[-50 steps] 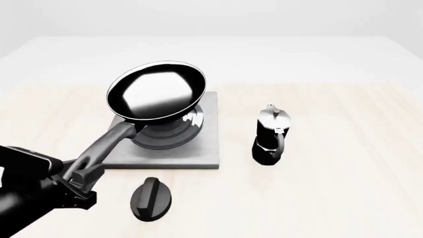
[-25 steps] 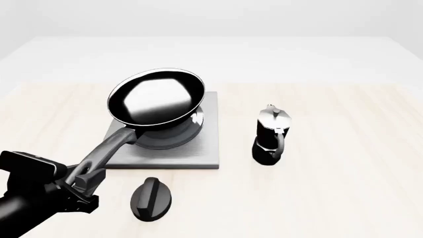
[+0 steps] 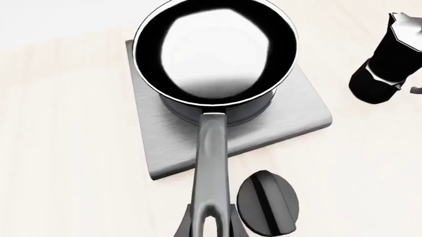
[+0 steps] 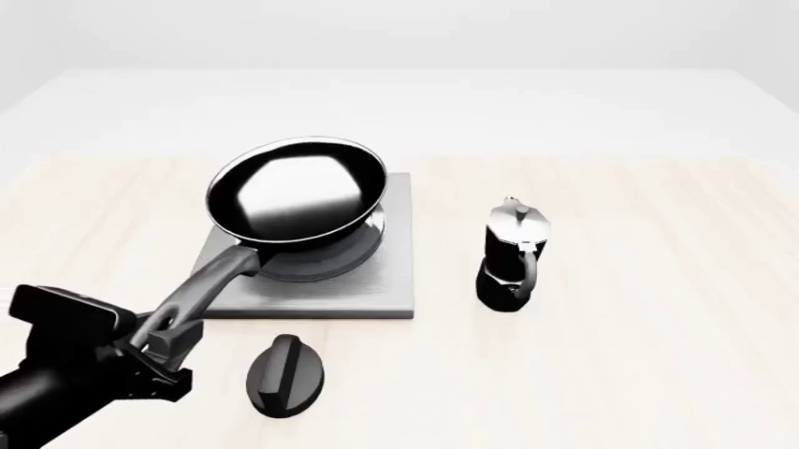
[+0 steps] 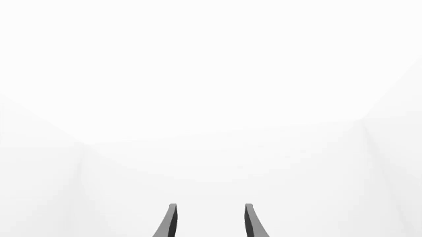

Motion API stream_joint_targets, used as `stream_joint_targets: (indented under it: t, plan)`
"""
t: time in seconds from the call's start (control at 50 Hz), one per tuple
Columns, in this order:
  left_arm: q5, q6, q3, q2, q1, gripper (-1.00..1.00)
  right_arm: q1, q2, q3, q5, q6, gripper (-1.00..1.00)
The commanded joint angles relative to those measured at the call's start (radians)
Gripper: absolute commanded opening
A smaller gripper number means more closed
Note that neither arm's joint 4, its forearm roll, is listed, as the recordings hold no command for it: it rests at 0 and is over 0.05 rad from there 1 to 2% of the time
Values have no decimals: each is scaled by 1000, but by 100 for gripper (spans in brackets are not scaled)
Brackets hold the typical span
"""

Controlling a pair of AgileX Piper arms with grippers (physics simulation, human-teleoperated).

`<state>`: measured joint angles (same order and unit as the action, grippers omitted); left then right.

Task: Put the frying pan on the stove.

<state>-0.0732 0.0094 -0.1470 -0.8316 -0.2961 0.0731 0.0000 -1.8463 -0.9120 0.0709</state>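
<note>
A round, shallow, glossy black frying pan [image 4: 297, 197] sat over the flat square brushed-grey metal stove [image 4: 374, 281], its bowl above the slab's concentric silver rings. From these views it could not be told whether the pan's base already touched the slab or hung just above it. The pan's long dark grey handle ran from the bowl back toward the robot and to the left, off the stove's near edge. The left hand [image 4: 160, 339] was closed on the looped end of that handle, so the pan lay forward and to the right of the hand, with the handle's long axis pointing straight along the hand's reach in the left wrist view. The left arm was the only one near the pan.

The right hand [image 5: 207, 222] appeared only in its own wrist view, fingers parted and holding nothing, facing a blank white background.

A black oval knob [image 4: 286, 374] lay on the pale wooden table [image 4: 649, 355] just in front of the stove, beside the handle. A small black-and-silver moka pot [image 4: 512, 254] stood upright to the stove's right, apart from it.

Compared with a second earlier, the pan had come lower and flatter toward the stove, and the left hand had dropped with it.
</note>
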Motion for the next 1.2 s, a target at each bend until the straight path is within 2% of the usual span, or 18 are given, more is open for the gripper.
stream_joint_targets:
  t: [0.02,0.76,1.2]
  plan:
    - [-38,17,-24,-19,-2,-100,0,0,0,-1,-1,100]
    - [-135,24,7,-106,-2,-100,2,0,6,0,-6,100]
    - [-215,3,40,-159,-5,-100,5,0,5,-3,-9,100]
